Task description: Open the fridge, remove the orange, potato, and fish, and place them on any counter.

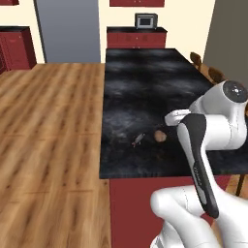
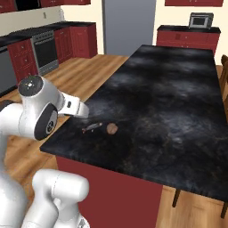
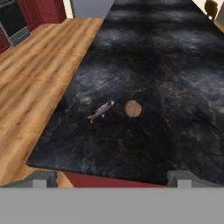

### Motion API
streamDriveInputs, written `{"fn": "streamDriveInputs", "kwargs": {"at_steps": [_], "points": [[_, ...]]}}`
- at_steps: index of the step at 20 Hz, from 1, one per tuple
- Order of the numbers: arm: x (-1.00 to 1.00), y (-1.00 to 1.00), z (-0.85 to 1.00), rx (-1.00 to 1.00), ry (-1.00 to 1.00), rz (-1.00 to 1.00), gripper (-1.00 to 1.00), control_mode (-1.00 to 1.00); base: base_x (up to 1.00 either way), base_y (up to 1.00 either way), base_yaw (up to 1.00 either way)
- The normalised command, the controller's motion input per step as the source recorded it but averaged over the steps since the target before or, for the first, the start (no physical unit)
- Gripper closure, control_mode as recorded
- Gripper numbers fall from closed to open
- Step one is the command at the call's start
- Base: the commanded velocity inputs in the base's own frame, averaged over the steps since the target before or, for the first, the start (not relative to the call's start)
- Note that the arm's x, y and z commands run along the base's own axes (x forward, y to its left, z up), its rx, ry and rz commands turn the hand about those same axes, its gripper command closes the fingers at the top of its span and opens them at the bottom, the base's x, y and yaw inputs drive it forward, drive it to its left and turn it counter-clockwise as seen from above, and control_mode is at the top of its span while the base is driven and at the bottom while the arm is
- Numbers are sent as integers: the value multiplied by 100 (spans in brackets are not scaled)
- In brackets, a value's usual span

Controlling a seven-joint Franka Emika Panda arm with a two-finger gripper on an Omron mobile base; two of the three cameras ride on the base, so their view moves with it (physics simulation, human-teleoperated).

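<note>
On the black marbled counter (image 1: 145,77) (image 2: 178,89) (image 3: 166,57), near its front left corner, lie the potato (image 1: 160,136) (image 2: 111,128) (image 3: 133,108) and the small grey fish (image 1: 137,140) (image 2: 92,127) (image 3: 101,110). They sit side by side and a little apart, the fish to the left. My gripper (image 3: 113,179) hangs above the counter's near edge, drawn back from both. Its fingertips (image 3: 43,179) stand far apart with nothing between them, so it is open. The fridge and the orange are out of view.
Wooden floor (image 1: 48,121) lies left of the island. A tall plain grey panel (image 1: 68,29) (image 2: 129,24) stands at the far wall. Red cabinets carry a microwave (image 1: 146,21) (image 2: 199,20). A stove (image 2: 44,51) is at the left wall, and chairs (image 1: 196,59) line the island's right side.
</note>
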Motion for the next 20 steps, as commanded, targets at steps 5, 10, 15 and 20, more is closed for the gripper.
{"fn": "streamDriveInputs", "kwargs": {"at_steps": [5, 10, 15, 20], "points": [[-60, 30, 10, -4, -21, 2, -100, 100, -13, 40, 19], [0, 0, 0, 0, 0, 0, -100, 100, -5, 100, 72], [0, 0, 0, 0, 0, 0, -100, 100, -13, 93, 71], [0, 0, 0, 0, 0, 0, -100, 100, -5, 87, 75]]}}
